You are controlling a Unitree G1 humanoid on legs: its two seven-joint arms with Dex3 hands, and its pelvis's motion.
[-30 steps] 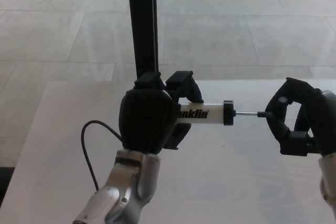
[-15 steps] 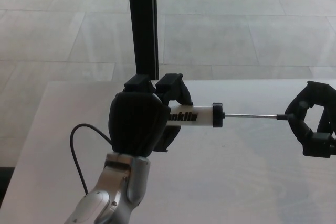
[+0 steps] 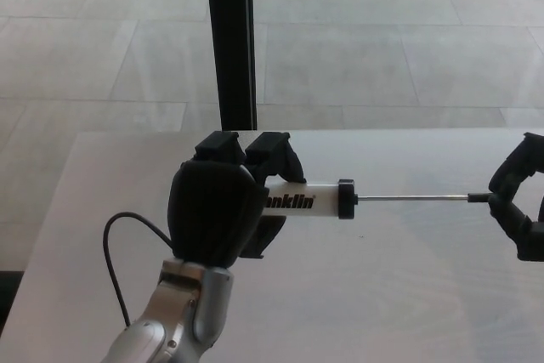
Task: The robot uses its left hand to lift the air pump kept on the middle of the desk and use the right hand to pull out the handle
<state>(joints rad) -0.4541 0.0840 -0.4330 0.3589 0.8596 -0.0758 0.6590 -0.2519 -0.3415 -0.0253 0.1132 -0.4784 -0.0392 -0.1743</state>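
The air pump [image 3: 310, 201] is a white cylinder with black lettering and a black end cap, held level above the desk. My left hand [image 3: 223, 210] is shut on its left part, hiding that end. A thin metal rod [image 3: 413, 198] runs out of the cap to the right. At the right edge of the picture my right hand [image 3: 518, 206] is shut on the handle at the rod's far end; the handle itself is hidden by the fingers.
The pale desk [image 3: 357, 295] fills the lower picture. A black upright post [image 3: 229, 40] stands behind its far edge, just behind my left hand. A thin black cable [image 3: 115, 252] loops beside my left forearm. Tiled floor lies beyond.
My right hand has moved right, drawing the rod far out of the pump. My left hand with the pump body has shifted slightly left and down.
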